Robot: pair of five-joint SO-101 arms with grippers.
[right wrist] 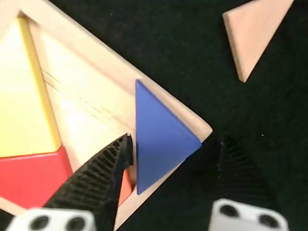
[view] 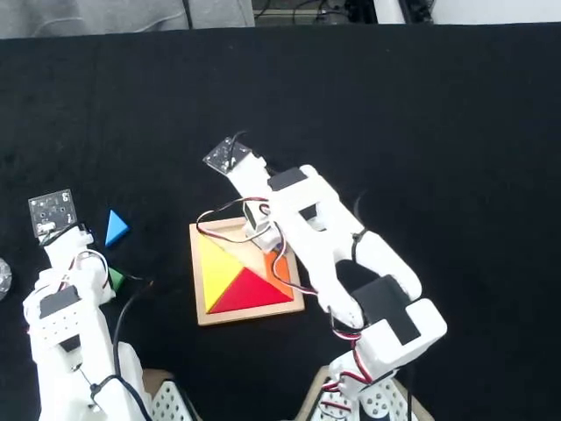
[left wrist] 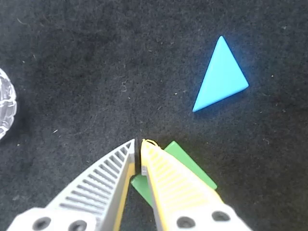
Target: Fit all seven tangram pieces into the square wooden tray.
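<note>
Right pincer stands wide open at a corner of the square wooden tray. The dark blue triangle lies between its fingers, across the tray's corner rim, with one fingertip just beside its edge. Yellow triangle and red triangle sit inside the tray. Left pincer is closed, tips together, over the green piece on the bench; grip on it cannot be confirmed. Light blue triangle lies nearby, apart

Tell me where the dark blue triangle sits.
Right wrist view: the dark blue triangle lies over the corner rim of the wooden tray, between the open fingers of the right tool.
</note>
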